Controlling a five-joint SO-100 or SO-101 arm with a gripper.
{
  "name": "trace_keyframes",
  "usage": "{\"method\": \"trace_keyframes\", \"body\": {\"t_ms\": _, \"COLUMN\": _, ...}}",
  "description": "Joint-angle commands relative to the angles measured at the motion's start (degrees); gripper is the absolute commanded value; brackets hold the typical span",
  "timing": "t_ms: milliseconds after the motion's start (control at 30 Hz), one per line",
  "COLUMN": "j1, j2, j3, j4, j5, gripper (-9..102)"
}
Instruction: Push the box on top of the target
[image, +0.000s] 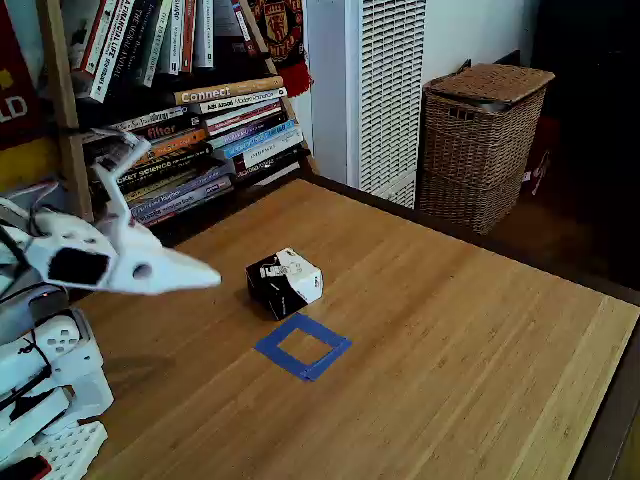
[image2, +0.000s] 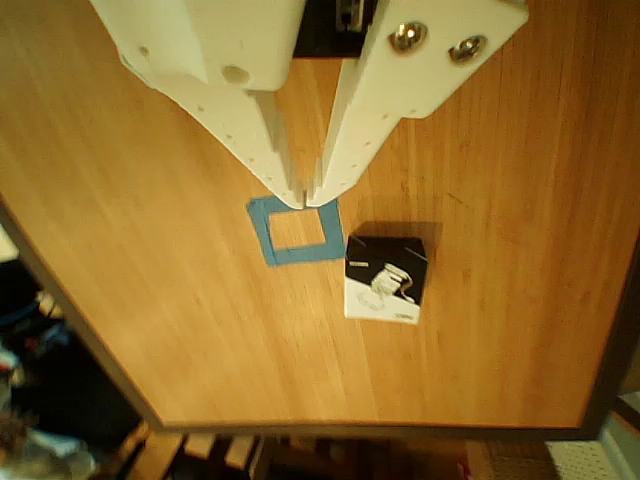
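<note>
A: What sits nearest the fixed camera?

B: The white plastic robot arm (image: 50, 330) at the left edge. Its white two-finger gripper (image: 205, 277) reaches out to the right, held above the light wooden table (image: 450, 340).

A: Are the fingers clenched or released?

B: Closed with nothing between them. In the other view the gripper (image2: 307, 195) comes in from the top, and its two fingertips (image2: 290, 185) nearly meet, tips hanging over the upper edge of the tape square.

A: And past the gripper?

B: The target, a hollow square outline of blue tape (image: 303, 346), lies flat on the wood. The small black-and-white cardboard box (image: 284, 282) stands just behind it in the fixed view, close to the tape's far corner. In the other view the box (image2: 385, 279) lies just right of the tape square (image2: 294, 231), its corner about touching the outline and not inside it.

A: Farther back?

B: A wooden bookshelf stacked with books (image: 200, 130) at the upper left, a white slatted unit (image: 385, 90) beside it, then a tall brown woven wicker basket (image: 480, 145) on the floor beyond the table's far edge.
</note>
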Motion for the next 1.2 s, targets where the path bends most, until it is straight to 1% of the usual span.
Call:
{"method": "trace_keyframes", "body": {"t_ms": 0, "j1": -1.05, "j2": 0.0, "j3": -4.39, "j4": 0.53, "j5": -1.85, "gripper": 0}}
{"method": "trace_keyframes", "body": {"t_ms": 133, "j1": -1.49, "j2": -10.11, "j3": -12.13, "j4": 0.09, "j5": -5.1, "gripper": 0}}
{"method": "trace_keyframes", "body": {"t_ms": 333, "j1": -2.9, "j2": -31.11, "j3": -30.5, "j4": 1.05, "j5": -10.2, "gripper": 0}}
{"method": "trace_keyframes", "body": {"t_ms": 467, "j1": -5.8, "j2": -41.48, "j3": -35.16, "j4": -1.32, "j5": -11.34, "gripper": 0}}
{"method": "trace_keyframes", "body": {"t_ms": 533, "j1": -8.0, "j2": -44.65, "j3": -35.77, "j4": -3.87, "j5": -10.72, "gripper": 0}}
{"method": "trace_keyframes", "body": {"t_ms": 667, "j1": -11.6, "j2": -48.6, "j3": -34.72, "j4": -10.2, "j5": -12.92, "gripper": 0}}
{"method": "trace_keyframes", "body": {"t_ms": 733, "j1": -12.92, "j2": -50.89, "j3": -34.89, "j4": -11.95, "j5": -15.56, "gripper": 0}}
{"method": "trace_keyframes", "body": {"t_ms": 833, "j1": -14.41, "j2": -52.47, "j3": -33.13, "j4": -11.6, "j5": -23.91, "gripper": 0}}
{"method": "trace_keyframes", "body": {"t_ms": 900, "j1": -16.35, "j2": -52.47, "j3": -32.17, "j4": -12.48, "j5": -26.89, "gripper": 0}}
{"method": "trace_keyframes", "body": {"t_ms": 1033, "j1": -21.01, "j2": -57.04, "j3": -32.61, "j4": -17.67, "j5": -28.12, "gripper": 0}}
{"method": "trace_keyframes", "body": {"t_ms": 1167, "j1": -23.91, "j2": -67.59, "j3": -36.21, "j4": -23.03, "j5": -30.5, "gripper": 0}}
